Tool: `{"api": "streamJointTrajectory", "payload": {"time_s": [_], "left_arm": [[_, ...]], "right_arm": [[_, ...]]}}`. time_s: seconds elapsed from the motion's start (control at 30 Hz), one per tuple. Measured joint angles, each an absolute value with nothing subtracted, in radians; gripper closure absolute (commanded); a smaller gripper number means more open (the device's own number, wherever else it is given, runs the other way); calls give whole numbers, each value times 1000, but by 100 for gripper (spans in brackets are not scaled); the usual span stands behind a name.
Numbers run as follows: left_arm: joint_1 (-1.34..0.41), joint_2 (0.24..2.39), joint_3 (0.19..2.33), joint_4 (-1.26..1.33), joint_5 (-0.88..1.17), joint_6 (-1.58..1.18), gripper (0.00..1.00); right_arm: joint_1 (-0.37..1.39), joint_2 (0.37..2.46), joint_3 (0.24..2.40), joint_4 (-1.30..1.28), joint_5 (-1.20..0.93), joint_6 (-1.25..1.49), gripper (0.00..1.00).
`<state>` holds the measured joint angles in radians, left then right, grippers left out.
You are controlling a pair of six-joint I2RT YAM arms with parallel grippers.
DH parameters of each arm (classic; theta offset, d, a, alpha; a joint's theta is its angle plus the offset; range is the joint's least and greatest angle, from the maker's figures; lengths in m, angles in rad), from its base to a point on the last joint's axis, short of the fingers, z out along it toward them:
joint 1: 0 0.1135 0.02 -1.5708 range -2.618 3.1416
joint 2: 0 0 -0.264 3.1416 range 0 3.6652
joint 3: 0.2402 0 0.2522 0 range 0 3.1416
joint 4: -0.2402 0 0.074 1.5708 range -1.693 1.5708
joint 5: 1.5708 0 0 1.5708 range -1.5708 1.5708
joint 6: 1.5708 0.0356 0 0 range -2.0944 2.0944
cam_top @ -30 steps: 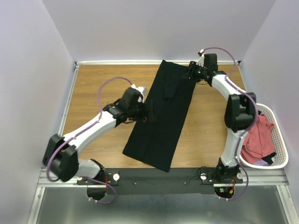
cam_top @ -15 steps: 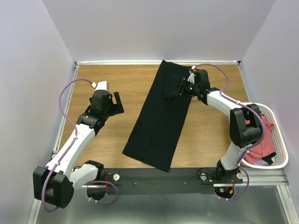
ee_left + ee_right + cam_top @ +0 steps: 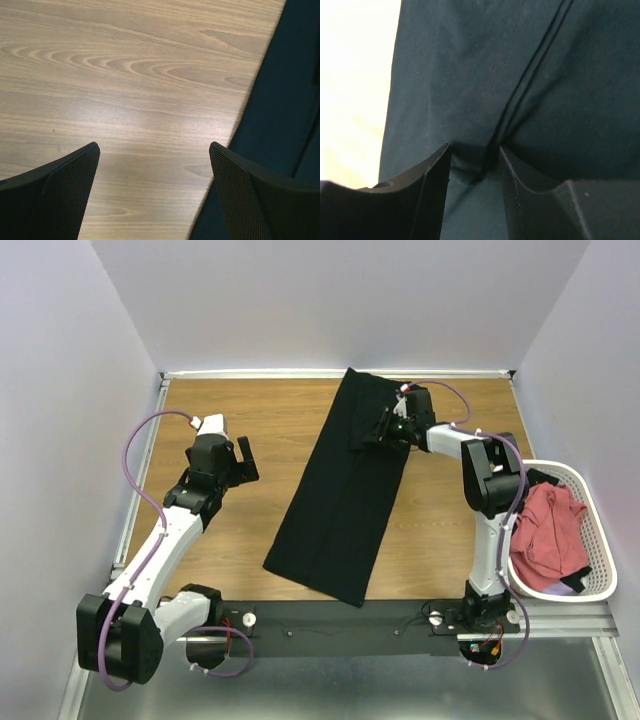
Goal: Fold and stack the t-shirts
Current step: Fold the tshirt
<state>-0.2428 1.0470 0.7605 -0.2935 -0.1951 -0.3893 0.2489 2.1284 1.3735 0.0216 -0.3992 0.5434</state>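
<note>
Wooden table (image 3: 250,410); black t-shirt (image 3: 340,502) lying flat, diagonal strip.

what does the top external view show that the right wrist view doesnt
Only top external: the whole black t-shirt lying as a long diagonal strip, the left arm off to its left with jaws open, and the white basket holding salmon-red shirts on the right side. Only right wrist: close up, a ridge of the black cloth below the right jaws' parted fingers, with creases running into the gap. Both: the black t-shirt and some of the wooden table beside it.
</note>
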Motion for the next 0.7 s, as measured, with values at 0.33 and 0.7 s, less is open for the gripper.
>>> {"api": "streamJointTrajectory", "payload": {"time_s": [0.33, 0.7], "left_arm": [[-210, 1008, 733, -223, -38, -349, 2], [-212, 935, 641, -120, 194, -358, 2]], "right_arm": [[171, 2269, 1581, -6, -463, 360, 49], [149, 2290, 1661, -112, -460, 159, 49]]}}
